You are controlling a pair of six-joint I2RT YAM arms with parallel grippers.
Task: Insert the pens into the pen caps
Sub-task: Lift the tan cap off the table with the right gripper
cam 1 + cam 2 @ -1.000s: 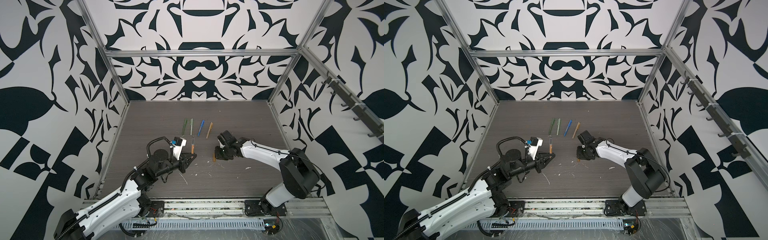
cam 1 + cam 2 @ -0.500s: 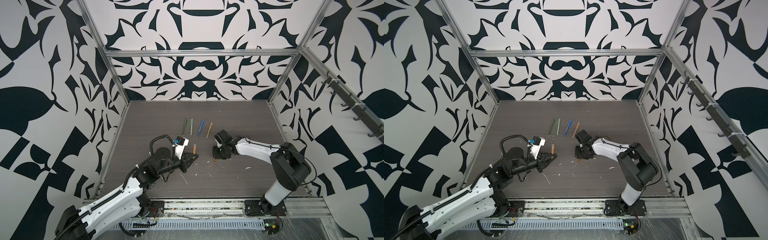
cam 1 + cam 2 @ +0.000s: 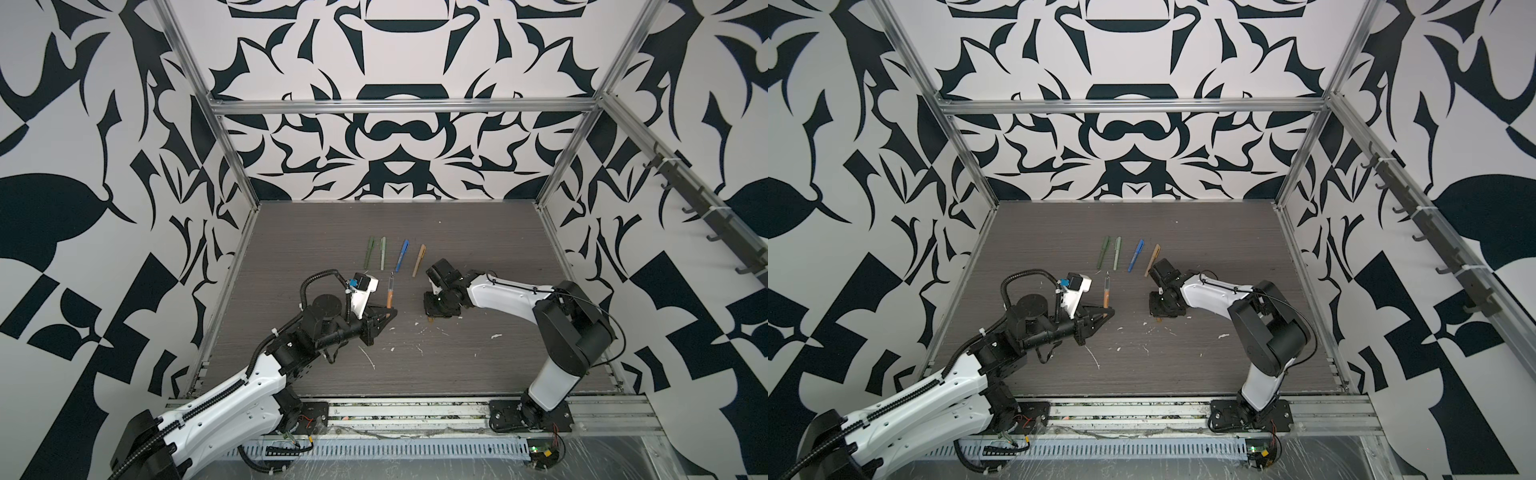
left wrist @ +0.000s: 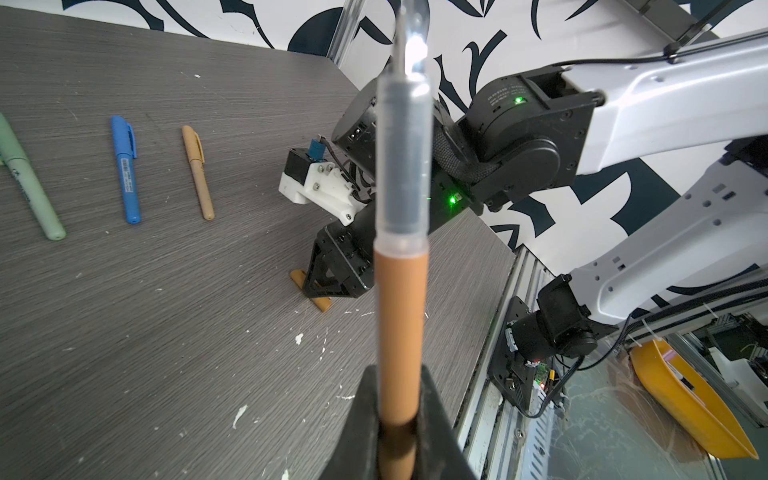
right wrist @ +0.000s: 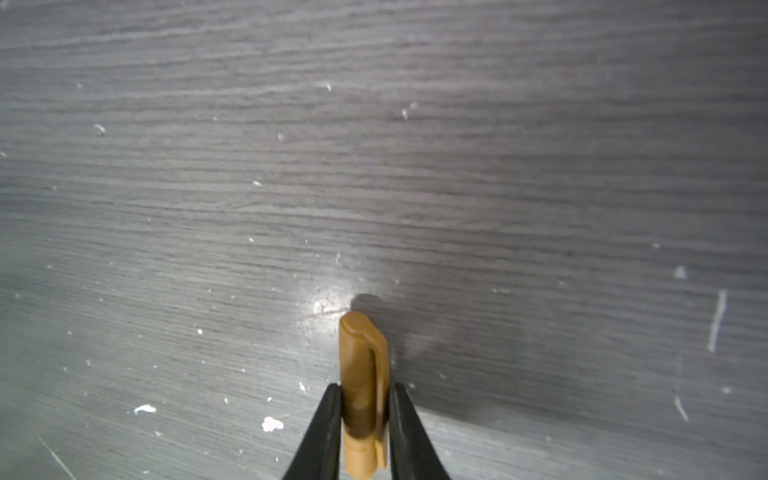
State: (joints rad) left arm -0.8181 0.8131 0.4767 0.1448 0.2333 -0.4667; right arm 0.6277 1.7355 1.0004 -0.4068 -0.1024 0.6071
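My left gripper [image 3: 388, 312] is clamped on the tail end of the orange-brown pen [image 3: 390, 293]. The pen's long axis runs from the jaws toward the back wall, with the see-through front part and bare tip leading. My right gripper [image 5: 363, 415] stands part-open around the orange-brown cap [image 5: 360, 353] low at the table [image 3: 457, 365], off to the right of the pen and clearly apart from it. The cap lies nearly flat. Its closed clip end pokes out past my fingertips, and I cannot see its open mouth. Pen and cap do not share a line, so I judge the cap must be lifted and its mouth turned to face the tip. Further back, a dark green pen [image 3: 369, 251], a pale green pen [image 3: 382, 252], a blue pen [image 3: 402, 255] and a tan pen [image 3: 419, 259] lie capped in a row.
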